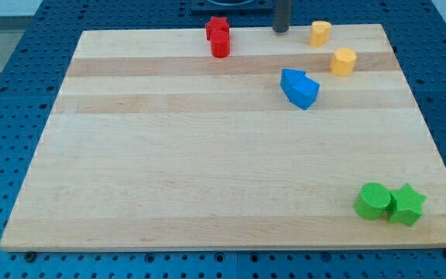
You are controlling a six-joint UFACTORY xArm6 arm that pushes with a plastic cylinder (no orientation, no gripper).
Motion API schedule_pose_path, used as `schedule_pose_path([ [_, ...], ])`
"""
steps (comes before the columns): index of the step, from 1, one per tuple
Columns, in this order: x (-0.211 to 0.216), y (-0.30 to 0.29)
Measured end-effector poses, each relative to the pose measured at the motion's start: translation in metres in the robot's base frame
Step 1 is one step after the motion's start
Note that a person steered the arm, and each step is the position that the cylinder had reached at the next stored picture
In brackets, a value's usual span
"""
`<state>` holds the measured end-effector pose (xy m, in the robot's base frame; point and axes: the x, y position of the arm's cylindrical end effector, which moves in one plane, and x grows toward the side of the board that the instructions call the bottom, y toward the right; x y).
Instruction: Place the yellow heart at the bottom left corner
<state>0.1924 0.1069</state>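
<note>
My tip point(281, 31) rests at the board's top edge, near the middle. A yellow block that looks heart-shaped point(320, 32) lies just to the tip's right, a small gap away. A second yellow block, roughly hexagonal point(343, 60), lies below and to the right of the first. The tip touches no block. The board's bottom left corner point(22, 236) is far across the board from both.
A red star point(217, 27) and a red cylinder point(221, 46) sit together at the top, left of the tip. Two blue blocks point(299, 87) touch each other below the tip. A green cylinder point(372, 201) and a green star point(406, 205) sit at the bottom right.
</note>
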Motion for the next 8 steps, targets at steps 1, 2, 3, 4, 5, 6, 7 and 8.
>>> schedule_pose_path([
  [1,0.000,0.033],
  [2,0.000,0.055],
  [3,0.000,0.083],
  [4,0.008,0.083],
  [5,0.022,0.083],
  [6,0.035,0.083],
  [7,0.052,0.111],
  [8,0.064,0.118],
])
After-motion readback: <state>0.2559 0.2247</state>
